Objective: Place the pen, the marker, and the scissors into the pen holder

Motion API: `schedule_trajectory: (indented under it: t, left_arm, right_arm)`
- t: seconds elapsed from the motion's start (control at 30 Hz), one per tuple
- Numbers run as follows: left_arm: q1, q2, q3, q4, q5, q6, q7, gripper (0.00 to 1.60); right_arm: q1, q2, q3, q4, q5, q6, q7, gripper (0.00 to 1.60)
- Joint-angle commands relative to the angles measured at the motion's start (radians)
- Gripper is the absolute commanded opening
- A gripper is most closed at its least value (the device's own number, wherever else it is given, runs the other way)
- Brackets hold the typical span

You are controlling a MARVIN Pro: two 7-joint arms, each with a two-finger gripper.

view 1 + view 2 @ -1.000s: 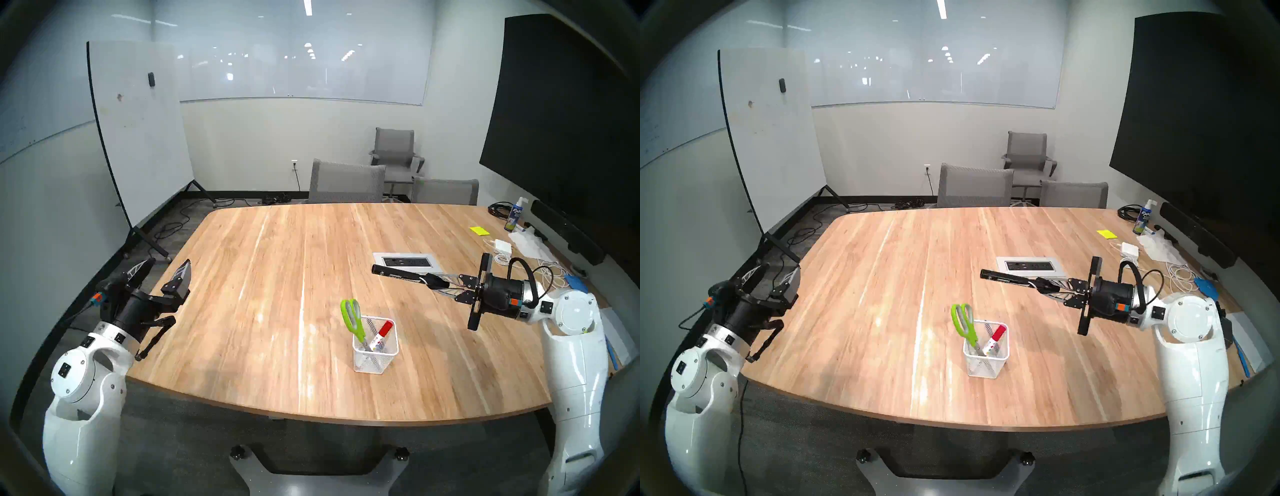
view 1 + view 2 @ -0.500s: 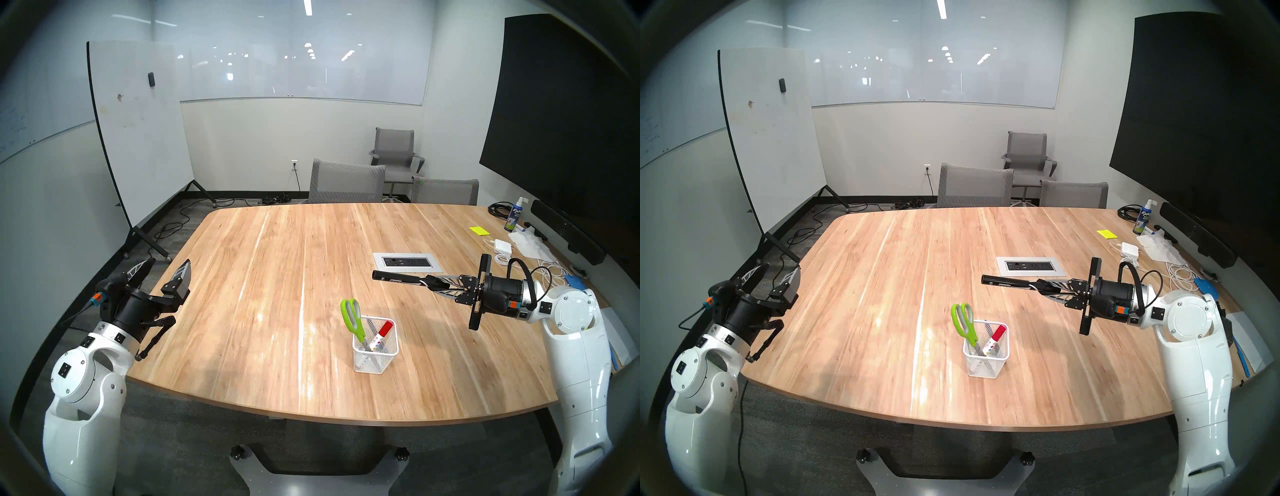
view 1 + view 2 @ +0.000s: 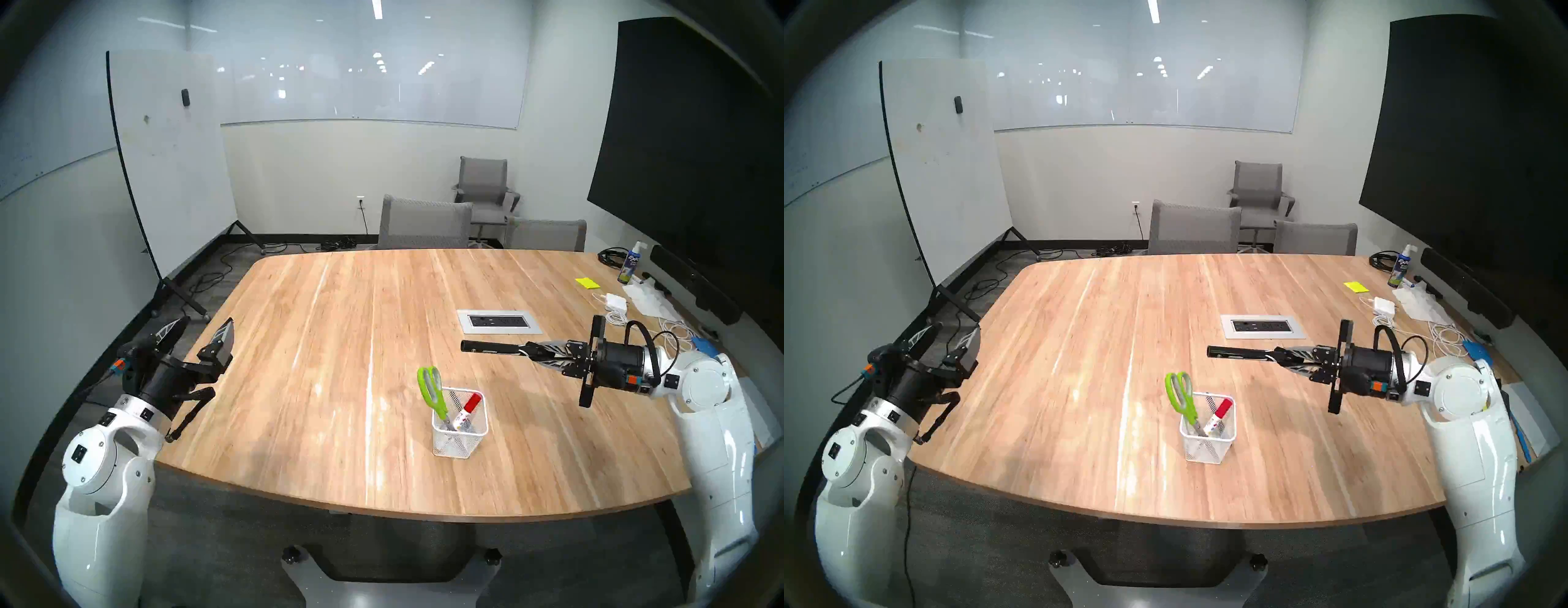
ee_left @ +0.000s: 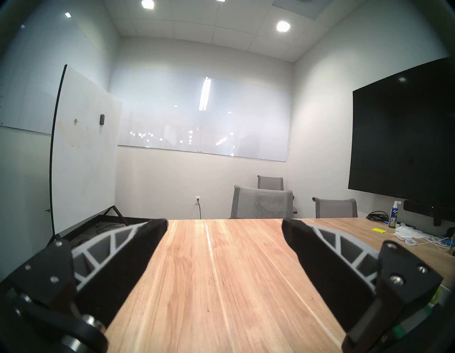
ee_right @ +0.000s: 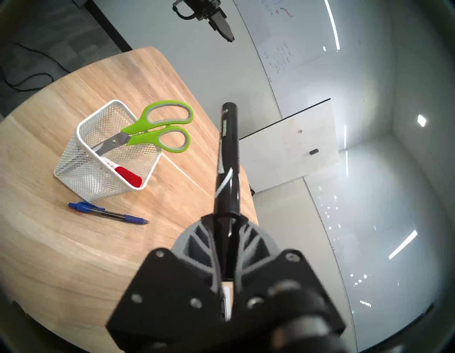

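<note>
The white mesh pen holder (image 3: pixel 459 441) (image 5: pixel 73 172) stands near the table's front. The green-handled scissors (image 3: pixel 430 388) (image 5: pixel 160 125) and a red-capped marker (image 3: pixel 470 405) (image 5: pixel 128 175) lean inside it. My right gripper (image 3: pixel 528 349) (image 5: pixel 226 217) is shut on a black marker (image 3: pixel 492 346) (image 5: pixel 227 157), held level above the table, behind and to the right of the holder. The blue pen (image 5: pixel 108 213) lies flat on the table beside the holder and shows only in the right wrist view. My left gripper (image 3: pixel 199 335) (image 4: pixel 224 221) hangs open and empty at the table's left edge.
A power outlet panel (image 3: pixel 499 321) is set into the table behind the black marker. A charger with cables (image 3: pixel 615 301), yellow notes (image 3: pixel 586 282) and a spray bottle (image 3: pixel 630 263) crowd the far right corner. Grey chairs (image 3: pixel 424 223) stand along the far edge, with a whiteboard (image 3: pixel 169 161) at the left.
My right gripper, still holding the black marker, has moved slightly lower and nearer to me, and the marker now lies more level. The left arm has not moved.
</note>
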Motion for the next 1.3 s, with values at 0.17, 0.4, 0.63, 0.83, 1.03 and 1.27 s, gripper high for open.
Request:
schedule_trajectory:
  t: [0.17, 0.4, 0.63, 0.83, 1.03, 1.27]
  left_arm:
    - [-0.002, 0.0, -0.005, -0.017, -0.001, 0.002, 0.0, 1.6]
    - [-0.003, -0.001, -0.005, -0.017, 0.0, 0.003, -0.002, 1.6]
    - [-0.003, -0.002, -0.005, -0.017, 0.001, 0.003, -0.003, 1.6]
    - [-0.004, -0.004, -0.006, -0.017, 0.002, 0.004, -0.004, 1.6]
    - [-0.004, -0.005, -0.006, -0.017, 0.003, 0.005, -0.004, 1.6]
    - [-0.004, -0.006, -0.007, -0.018, 0.003, 0.006, -0.005, 1.6]
  right_arm:
    - [0.057, 0.05, -0.004, -0.028, 0.041, 0.068, 0.054, 0.0]
    - [0.082, 0.055, -0.013, -0.044, 0.037, 0.086, 0.074, 0.0]
    - [0.105, 0.071, -0.021, -0.068, 0.027, 0.099, 0.101, 0.0]
    - [0.116, 0.088, -0.027, -0.102, 0.016, 0.084, 0.118, 0.0]
    - [0.112, 0.092, -0.034, -0.125, -0.016, 0.025, 0.103, 0.0]
    - [0.112, 0.091, -0.046, -0.14, -0.03, 0.04, 0.061, 0.0]
